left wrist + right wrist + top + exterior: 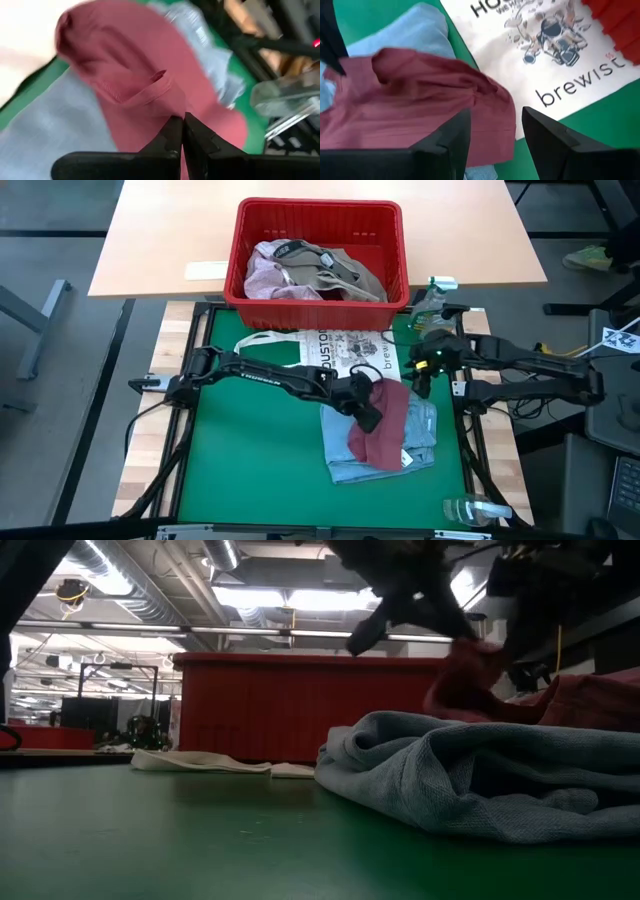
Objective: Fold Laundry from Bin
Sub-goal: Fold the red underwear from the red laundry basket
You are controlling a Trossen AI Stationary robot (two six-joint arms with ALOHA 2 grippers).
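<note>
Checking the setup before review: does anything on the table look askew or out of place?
The maroon garment lies crumpled across the light blue garment rather than flat, its edge pinched in the left end effector. The white tote bag sits behind the light blue garment. Nothing looks spilled or damaged.

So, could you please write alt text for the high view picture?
Seen from above, the left end effector is shut on a maroon garment lying over a light blue garment on the green mat. The right end effector waits open nearby, beside the red bin.
</note>
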